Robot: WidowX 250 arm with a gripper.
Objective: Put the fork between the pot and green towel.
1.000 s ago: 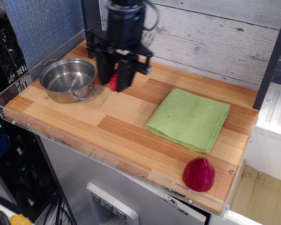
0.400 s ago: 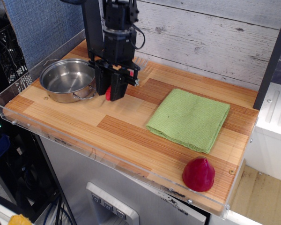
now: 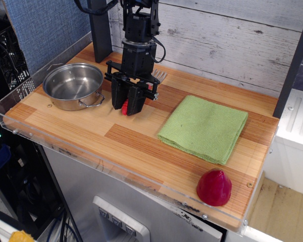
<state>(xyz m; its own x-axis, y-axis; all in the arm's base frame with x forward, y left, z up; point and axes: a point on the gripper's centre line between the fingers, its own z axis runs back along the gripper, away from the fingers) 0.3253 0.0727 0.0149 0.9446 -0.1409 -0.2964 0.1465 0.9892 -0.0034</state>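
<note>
The fork [image 3: 125, 105] hangs in the gripper [image 3: 126, 107] just over the wood, between the pot [image 3: 73, 85] and the towel [image 3: 204, 128], nearer the pot. To do this step well, lower it flat and release only when it rests on the board. The jaws are closed on the red handle; the tines show behind.

Shiny steel pot [image 3: 73, 84] sat upright, far left. Green towel [image 3: 204, 128] lay folded flat, right of middle. Red-handled fork [image 3: 125, 105] mostly hidden, between them, nearer the pot.
</note>
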